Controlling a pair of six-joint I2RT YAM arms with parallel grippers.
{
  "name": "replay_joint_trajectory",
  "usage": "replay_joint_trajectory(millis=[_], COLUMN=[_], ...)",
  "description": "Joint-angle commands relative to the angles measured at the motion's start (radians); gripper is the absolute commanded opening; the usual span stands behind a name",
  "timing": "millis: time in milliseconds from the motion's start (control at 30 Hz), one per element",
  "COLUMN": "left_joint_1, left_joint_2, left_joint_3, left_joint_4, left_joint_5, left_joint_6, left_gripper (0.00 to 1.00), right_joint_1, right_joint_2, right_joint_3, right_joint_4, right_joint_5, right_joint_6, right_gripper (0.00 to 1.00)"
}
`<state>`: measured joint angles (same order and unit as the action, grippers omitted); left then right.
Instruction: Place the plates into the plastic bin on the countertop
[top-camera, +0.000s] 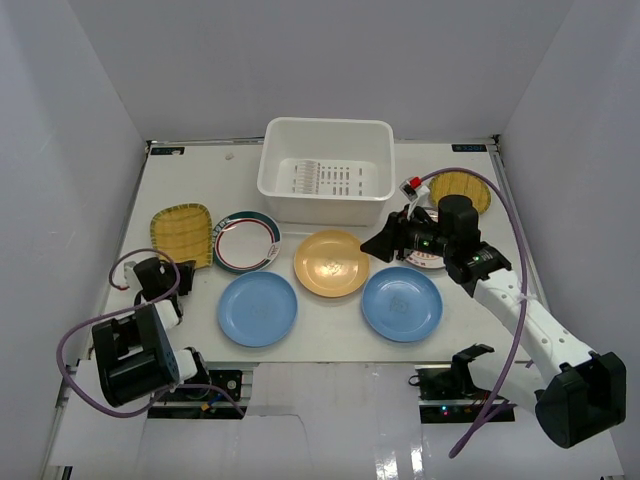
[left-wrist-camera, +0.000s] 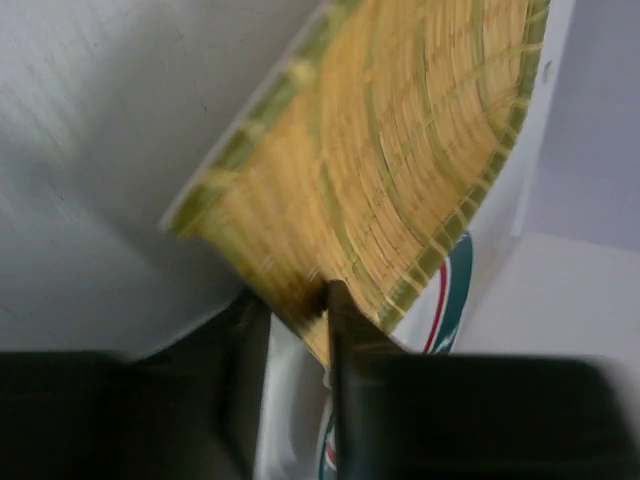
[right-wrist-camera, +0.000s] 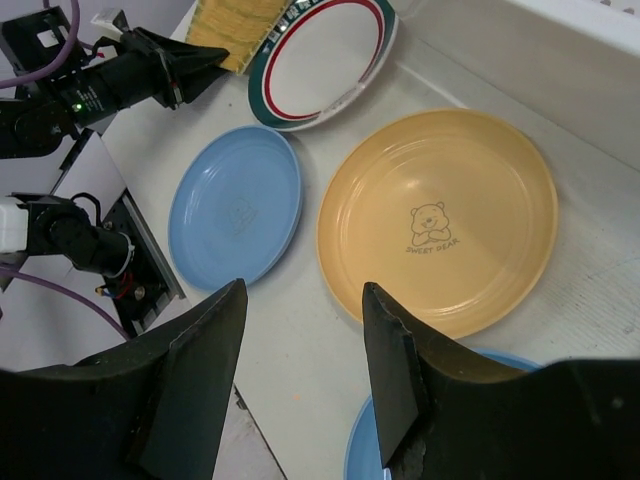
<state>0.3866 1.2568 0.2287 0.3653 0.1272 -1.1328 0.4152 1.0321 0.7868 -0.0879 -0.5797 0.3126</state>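
The white plastic bin (top-camera: 325, 170) stands at the back centre of the countertop (top-camera: 330, 340), with nothing in it. My left gripper (top-camera: 185, 272) (left-wrist-camera: 298, 320) is shut on the near rim of a yellow patterned plate (top-camera: 182, 232) (left-wrist-camera: 400, 150), which rests beside the green-and-red-rimmed plate (top-camera: 246, 241) (left-wrist-camera: 450, 300). My right gripper (top-camera: 375, 245) (right-wrist-camera: 302, 290) is open and empty, above the gap between the orange-yellow plate (top-camera: 331, 262) (right-wrist-camera: 440, 215) and the right blue plate (top-camera: 401, 303). The left blue plate (top-camera: 257, 308) (right-wrist-camera: 235, 205) lies near the front. The sunburst plate (top-camera: 428, 262) is mostly hidden under my right arm. A second yellow patterned plate (top-camera: 460, 190) lies at the back right.
White walls close the table on three sides. A small red-and-white cable connector on my right wrist is right of the bin. Purple cables (top-camera: 515, 250) loop off both arms. Arm bases and electronics (top-camera: 450, 385) line the near edge.
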Motion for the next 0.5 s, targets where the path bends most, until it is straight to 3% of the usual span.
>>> replay_joint_trajectory(millis=[0,100,333,467], left_joint_1=[0.005,0.005,0.011,0.003], left_joint_2=[0.017,-0.081,-0.368,-0.404], left_joint_3=[-0.040,-0.052,0.063,0.171], left_joint_4=[0.064,0.020,-0.130,-0.172], left_joint_5=[-0.040,-0.089,-0.112,-0.035], left_joint_6=[-0.018,0.001,0.060,0.067], left_gripper=[0.18,0.00,0.00,0.00], right_joint_1=[0.011,0.025,0.126,0.177], right_joint_2=[0.013,0.029,0.126,0.155], right_joint_3=[-0.001,0.009,0.106,0.155], right_joint_4=[0.062,0.062,0.060,0.076], right_joint_5=[-0.011,-0.005,0.032,0.052], right_joint_6=[-0.006,-0.006,0.002,0.029], right_gripper=[0.56,0.56,0.56,0.57])
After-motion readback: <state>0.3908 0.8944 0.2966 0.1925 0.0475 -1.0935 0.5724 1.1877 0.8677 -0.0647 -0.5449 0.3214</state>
